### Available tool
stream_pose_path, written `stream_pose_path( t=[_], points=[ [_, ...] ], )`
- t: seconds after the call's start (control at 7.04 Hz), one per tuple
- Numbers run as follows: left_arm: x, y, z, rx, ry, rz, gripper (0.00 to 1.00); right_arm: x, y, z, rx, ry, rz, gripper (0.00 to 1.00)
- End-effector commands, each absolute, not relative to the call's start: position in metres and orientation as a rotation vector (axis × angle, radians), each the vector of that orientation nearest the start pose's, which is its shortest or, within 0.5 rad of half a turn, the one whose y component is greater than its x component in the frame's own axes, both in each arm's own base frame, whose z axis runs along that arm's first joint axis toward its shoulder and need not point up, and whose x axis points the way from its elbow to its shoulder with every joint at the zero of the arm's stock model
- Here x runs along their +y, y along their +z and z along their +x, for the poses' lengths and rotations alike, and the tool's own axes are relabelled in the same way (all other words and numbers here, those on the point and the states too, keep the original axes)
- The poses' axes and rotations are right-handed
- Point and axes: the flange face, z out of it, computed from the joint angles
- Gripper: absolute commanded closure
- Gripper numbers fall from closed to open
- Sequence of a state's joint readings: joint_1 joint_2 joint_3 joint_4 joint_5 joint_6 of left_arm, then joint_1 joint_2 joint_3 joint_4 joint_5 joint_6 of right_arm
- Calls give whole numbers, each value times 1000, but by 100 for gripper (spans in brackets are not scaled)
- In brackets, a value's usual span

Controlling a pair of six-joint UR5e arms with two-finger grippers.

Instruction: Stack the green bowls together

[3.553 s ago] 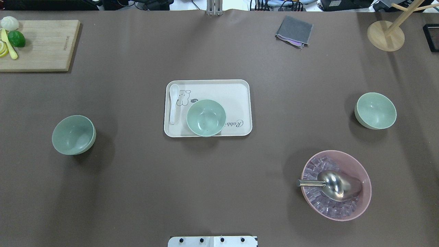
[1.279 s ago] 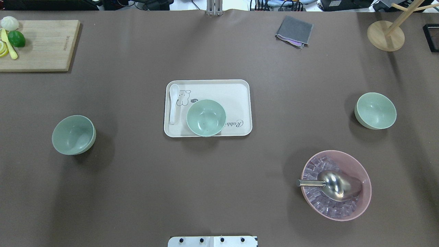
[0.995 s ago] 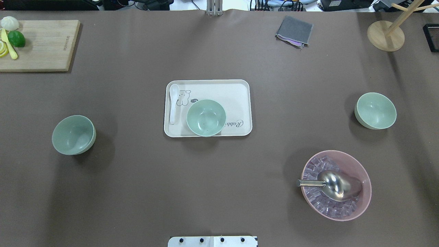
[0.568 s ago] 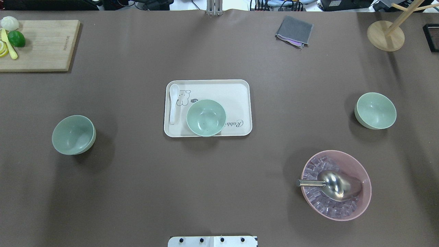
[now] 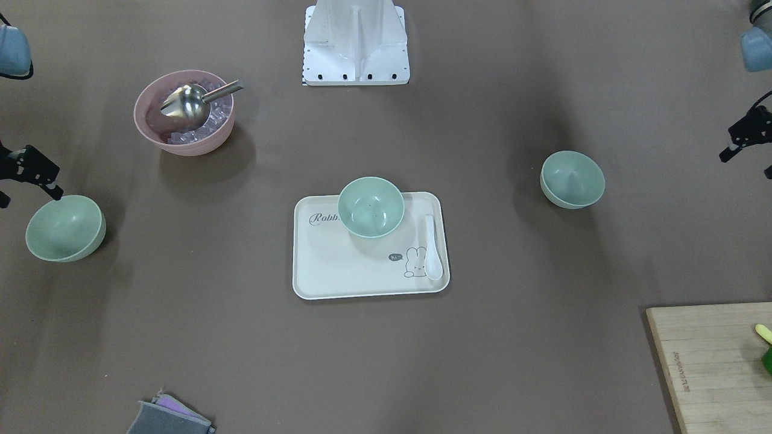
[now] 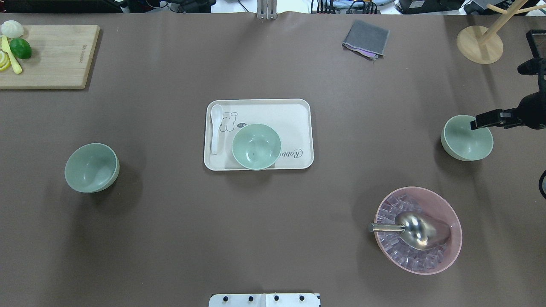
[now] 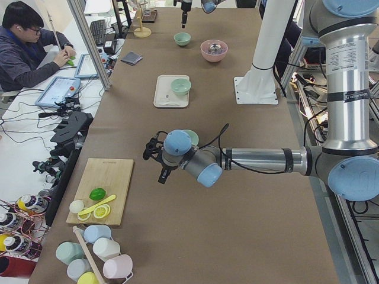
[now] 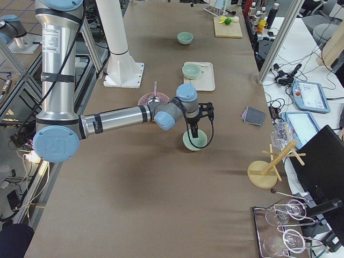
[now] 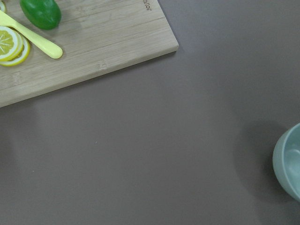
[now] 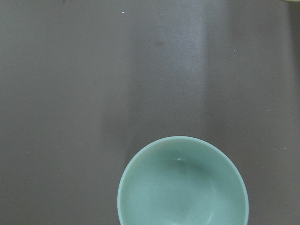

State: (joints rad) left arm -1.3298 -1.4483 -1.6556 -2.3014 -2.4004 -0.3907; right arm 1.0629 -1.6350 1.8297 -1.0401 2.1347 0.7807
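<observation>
Three pale green bowls stand apart. One is on the cream tray, one at the table's left, one at its right. My right gripper hangs open and empty just above the right bowl; one black finger shows over that bowl's rim. The right wrist view looks down on this bowl. My left gripper is open and empty, off to the outer side of the left bowl. The left wrist view catches that bowl's edge.
A pink bowl of ice cubes with a metal scoop stands near the right bowl. A white spoon lies on the tray. A cutting board with fruit is far left, a grey cloth and a wooden stand far right.
My right gripper has come into the overhead view from the right edge and now hangs over the right bowl. The bowls and all else have not moved.
</observation>
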Motion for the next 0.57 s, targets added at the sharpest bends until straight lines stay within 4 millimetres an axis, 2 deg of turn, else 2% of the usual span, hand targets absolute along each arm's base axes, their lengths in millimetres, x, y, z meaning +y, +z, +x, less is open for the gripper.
stream_pose_path(
  t=[0.0, 0.28, 0.43],
  points=[
    [-473, 564, 109, 966, 49, 335, 2, -462, 517, -179, -779, 94, 265, 0],
    [-470, 538, 176, 958, -32, 294, 3, -460, 530, -170, -743, 28, 285, 0],
    [-460, 537, 205, 943, -15, 286, 3, -462, 530, -166, -740, 20, 288, 0]
  ],
)
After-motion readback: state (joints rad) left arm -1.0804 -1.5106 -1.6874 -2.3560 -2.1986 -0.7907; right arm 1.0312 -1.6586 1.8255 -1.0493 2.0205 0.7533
